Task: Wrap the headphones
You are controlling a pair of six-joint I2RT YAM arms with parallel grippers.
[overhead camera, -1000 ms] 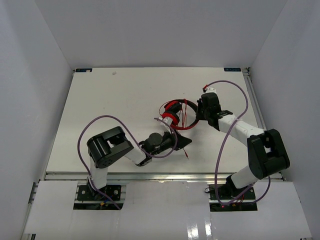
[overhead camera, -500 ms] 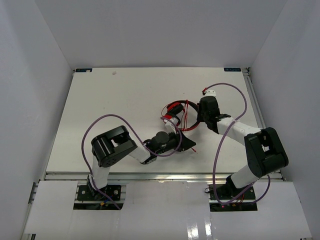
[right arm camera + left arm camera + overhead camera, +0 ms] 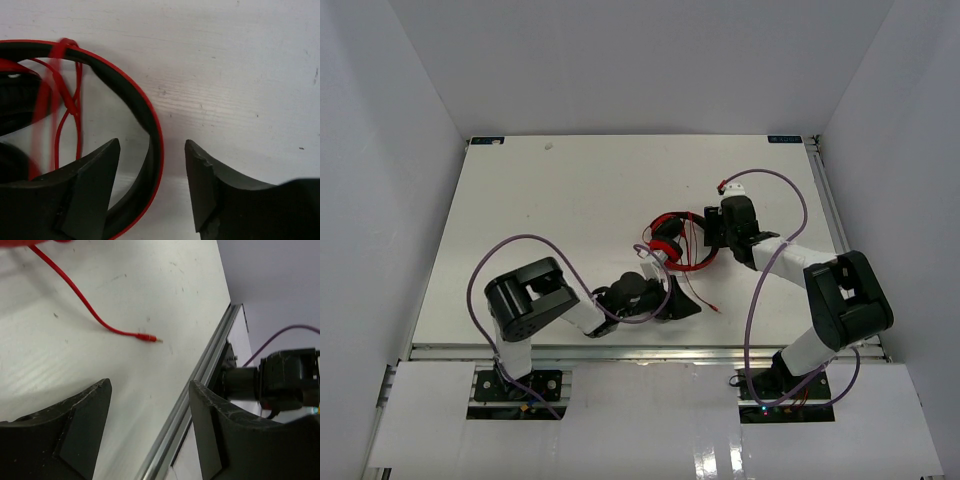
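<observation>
Right gripper, spread, straddles the headband of the headphones on the table; winding appears partly done. Left gripper, also spread and empty, faces the loose cable plug, which it likely must pinch next

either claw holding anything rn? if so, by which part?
Nothing is held. The left claw is open and empty, with the cable plug lying free ahead of it. The right claw is open, straddling the headband without clamping it.
</observation>
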